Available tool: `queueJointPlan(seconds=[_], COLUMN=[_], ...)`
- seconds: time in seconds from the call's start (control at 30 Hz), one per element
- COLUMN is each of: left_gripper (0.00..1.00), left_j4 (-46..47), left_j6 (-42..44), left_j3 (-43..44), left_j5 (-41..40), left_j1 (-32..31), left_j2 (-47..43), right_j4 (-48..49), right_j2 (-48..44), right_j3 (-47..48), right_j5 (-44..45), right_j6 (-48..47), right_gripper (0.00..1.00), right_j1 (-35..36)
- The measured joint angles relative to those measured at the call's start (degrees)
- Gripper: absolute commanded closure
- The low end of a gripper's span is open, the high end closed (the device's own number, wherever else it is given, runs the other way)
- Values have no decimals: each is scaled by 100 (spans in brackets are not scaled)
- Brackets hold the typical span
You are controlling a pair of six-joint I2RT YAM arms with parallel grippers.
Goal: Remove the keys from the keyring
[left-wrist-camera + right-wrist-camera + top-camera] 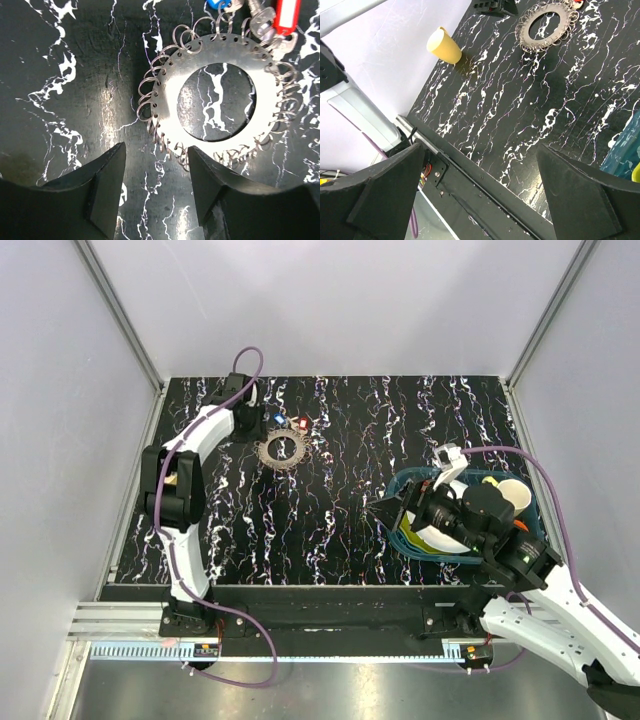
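Two grippers stand at very different removes from the keyring [283, 450], and the split looks deliberate. Nearest the arm bases, well to the right of the keyring, the right gripper [388, 512] hangs with its jaws spread wide and holding nothing, close by the blue tub [626, 150]. Its wrist camera looks across the marbled table [400, 440] toward the keyring, so it reads as parked out of the way, or waiting to serve as a second hand. A yellow cup [444, 45] sits off to the left of the keyring and a little nearer, and seems to have no part in the job. The keyring itself lies flat on the table, a perforated metal disc fringed all round with wire loops. Just off its left rim hangs the left gripper [156, 147], low over the surface, jaws partly apart with only bare table between them. One finger [210, 185] sits just beside the loops, though whether it touches them cannot be told. That pose suggests it is lining up to pin or pinch the rim so the keyring cannot slide. On the far side of the keyring, the blue key [217, 4] and the red key [287, 17] lie against the fringe and appear hooked into it, so neither looks freed yet.
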Motion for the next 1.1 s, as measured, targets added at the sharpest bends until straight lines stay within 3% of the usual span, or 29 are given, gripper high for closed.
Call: queueJointPlan(seconds=[0.4,0.7,0.8,0.9,1.0,1.1], left_gripper=[51,56,62,76,97,100], left_j4=[151,254,254,291,389,503], left_j6=[13,-15,-76,-146,-212,-295], left_j3=[9,-177,-269,-345,-442,-540], left_j5=[927,1141,1215,1325,1434,1523], left_j1=[413,402,404,404,404,404], left_j2=[573,719,734,732,732,660], right_j4=[4,11,76,256,284,323], right_j2=[155,450,446,354,227,133], right_j3=[0,2,-9,-111,-203,-234], right_j5=[-142,-173,-173,-173,-151,-39], right_j6=[-39,-90,-105,-131,-136,-131], right_gripper=[0,2,4,5,8,10], right_j1=[0,0,0,0,0,0])
